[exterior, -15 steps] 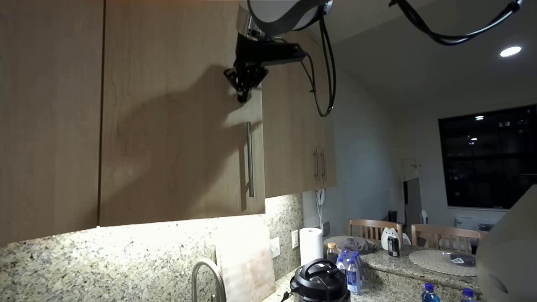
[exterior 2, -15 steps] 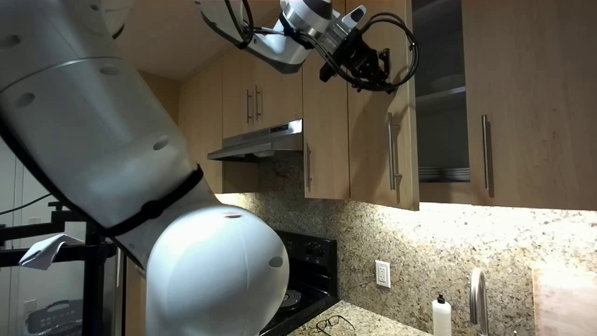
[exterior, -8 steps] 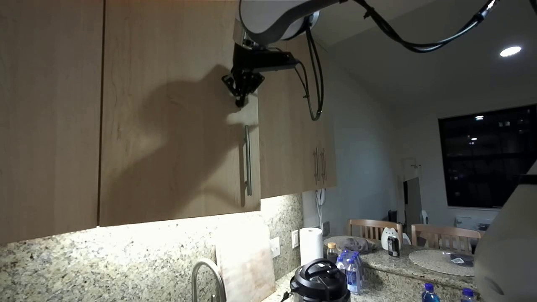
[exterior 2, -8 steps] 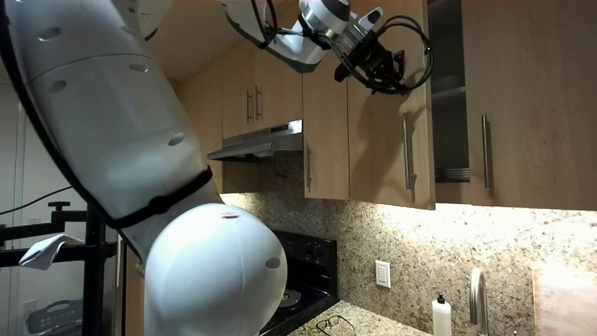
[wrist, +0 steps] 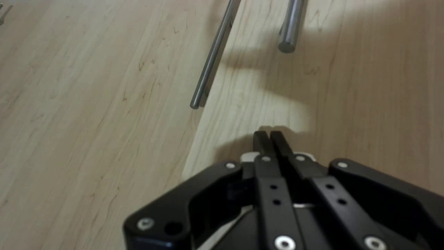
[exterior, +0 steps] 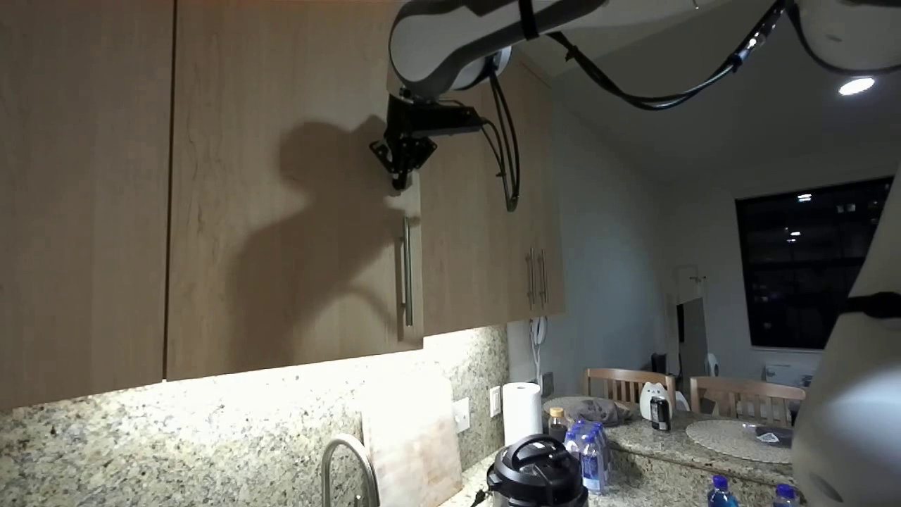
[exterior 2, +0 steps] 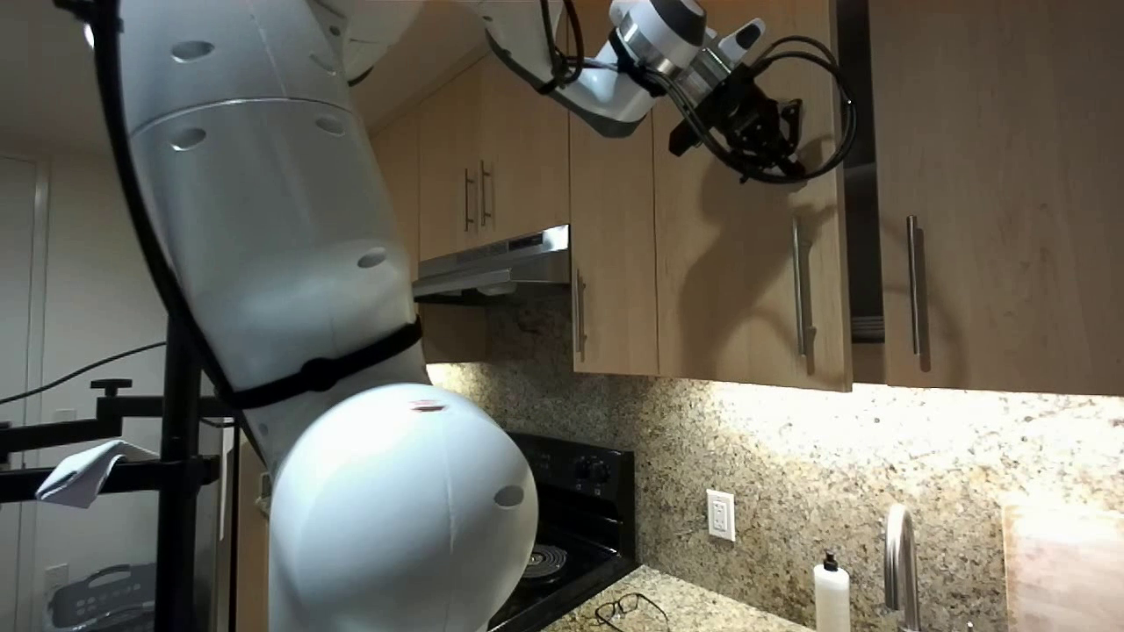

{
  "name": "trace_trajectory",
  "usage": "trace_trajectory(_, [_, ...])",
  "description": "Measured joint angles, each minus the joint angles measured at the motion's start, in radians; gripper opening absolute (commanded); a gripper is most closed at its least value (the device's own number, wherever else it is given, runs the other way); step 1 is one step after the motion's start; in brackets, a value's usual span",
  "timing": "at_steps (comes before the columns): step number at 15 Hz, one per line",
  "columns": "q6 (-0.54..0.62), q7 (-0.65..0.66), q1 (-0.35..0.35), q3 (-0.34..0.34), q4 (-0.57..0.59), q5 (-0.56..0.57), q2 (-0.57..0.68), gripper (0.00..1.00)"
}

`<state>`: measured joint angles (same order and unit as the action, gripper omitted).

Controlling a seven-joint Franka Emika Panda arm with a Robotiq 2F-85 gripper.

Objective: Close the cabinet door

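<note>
The cabinet door (exterior 2: 746, 272) stands ajar at two o'clock in an exterior view, and the likeliest failure is a push that ends too soon: stop here, and the dark gap (exterior 2: 864, 211) at the door's three o'clock would remain. The gripper (wrist: 270, 134) has its two fingers together, nothing between them, their tips against or very near the door's face; whether they touch, I cannot tell. Since the face looks smooth and only those narrow tips would bear on it, they could skid towards three o'clock, run off the free edge and jab the neighbouring cabinet door (exterior 2: 1001, 219) or wedge in the gap. A drift towards six o'clock would bring them to the upper end of the brushed-steel bar handle (exterior: 407, 271), turning a clean shove into a snag. In an exterior view the cable loop (exterior 2: 851, 114) crosses in front of the free edge; should it hang close, the gap could nip it, though its depth is hard to judge.

In looks the door is tall, flat and light-tan with a wood grain, its top running out of frame in both exterior views. The slim handle stands upright near the free edge, and a broad dark shadow (exterior: 317, 232) lies across the grain. In the wrist view the door fills the two o'clock side.
</note>
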<state>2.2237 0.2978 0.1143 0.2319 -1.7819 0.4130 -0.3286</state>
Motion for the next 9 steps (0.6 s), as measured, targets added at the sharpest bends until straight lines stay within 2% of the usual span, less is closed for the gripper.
trace_trajectory(9, [-0.037,0.004,-0.013,-0.027,0.172,0.043,0.152,0.07])
